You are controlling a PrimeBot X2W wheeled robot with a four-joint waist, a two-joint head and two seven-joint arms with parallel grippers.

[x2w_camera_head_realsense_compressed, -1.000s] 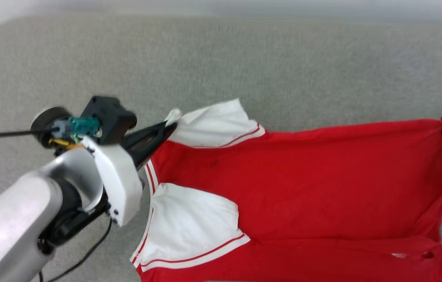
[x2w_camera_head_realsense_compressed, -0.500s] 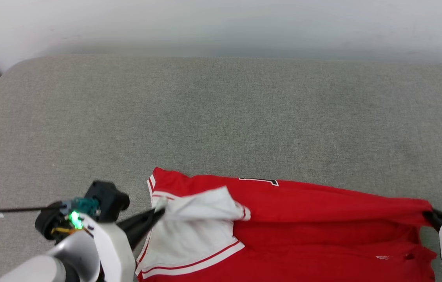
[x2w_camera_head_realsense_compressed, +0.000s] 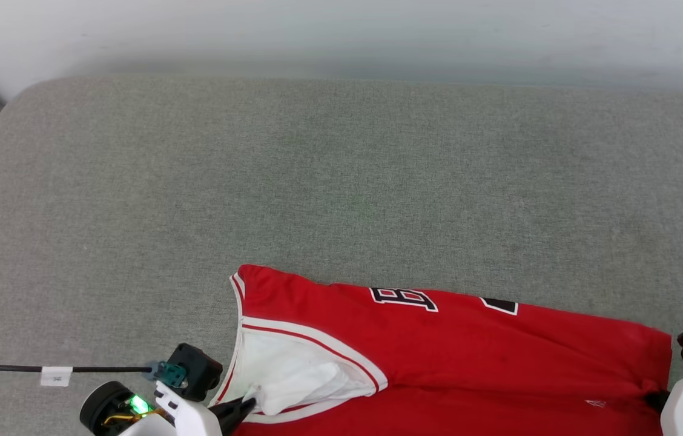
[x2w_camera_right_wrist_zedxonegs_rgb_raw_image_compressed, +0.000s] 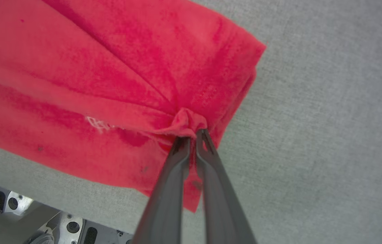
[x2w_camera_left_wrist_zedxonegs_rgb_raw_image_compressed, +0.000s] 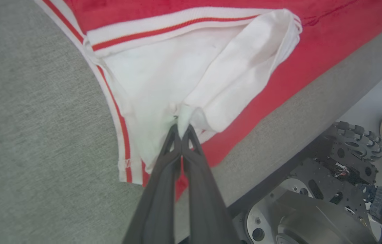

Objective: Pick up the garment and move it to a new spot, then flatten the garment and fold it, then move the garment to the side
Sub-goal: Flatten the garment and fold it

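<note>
red garment [x2w_camera_head_realsense_compressed: 487,357] lies along lower frame on grey cushion [x2w_camera_head_realsense_compressed: 317,169]. left gripper [x2w_camera_left_wrist_zedxonegs_rgb_raw_image_compressed: 181,130] pinched tight on its white sleeve [x2w_camera_left_wrist_zedxonegs_rgb_raw_image_compressed: 177,78]; right gripper [x2w_camera_right_wrist_zedxonegs_rgb_raw_image_compressed: 192,135] clamped on bunched red fabric. cushion extends wide above garment's upper edge.

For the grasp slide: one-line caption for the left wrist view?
Left gripper pinches a bunched white sleeve of the red jersey T-shirt lying on the grey cushion.

The red jersey-style T-shirt with white sleeves [x2w_camera_head_realsense_compressed: 468,351] bears black-and-white chest lettering [x2w_camera_head_realsense_compressed: 403,297], half hidden by a fold; one letter resembles a B; the small white stitched mark [x2w_camera_right_wrist_zedxonegs_rgb_raw_image_compressed: 98,124] is illegible.
</note>
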